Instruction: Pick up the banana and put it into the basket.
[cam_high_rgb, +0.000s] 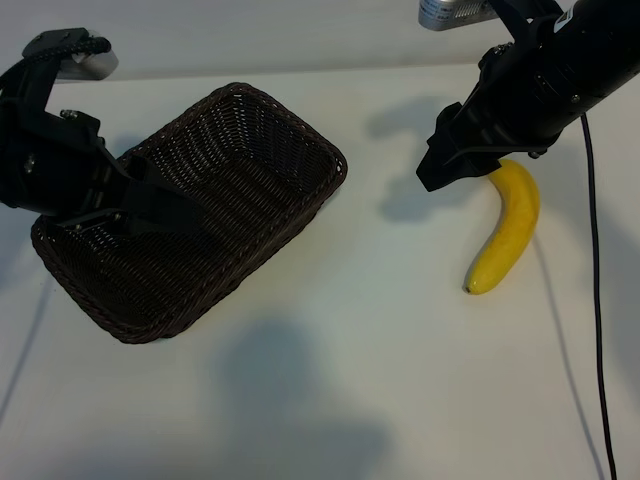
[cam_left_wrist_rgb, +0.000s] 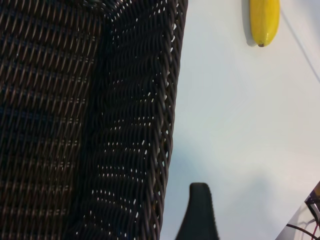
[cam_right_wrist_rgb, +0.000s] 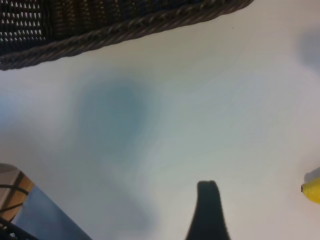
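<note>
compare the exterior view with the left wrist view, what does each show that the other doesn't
Only the exterior view shows both arms, the open right pincer above the banana's far end, the left pincer over the basket, and the whole basket outline. Only the left wrist view shows the weave of the basket wall up close and one pincer fingertip. Both show the banana lying on the white table, apart from the basket.

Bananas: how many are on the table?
1. The banana lies on the white table, right of the basket, beside the right pincer.
</note>
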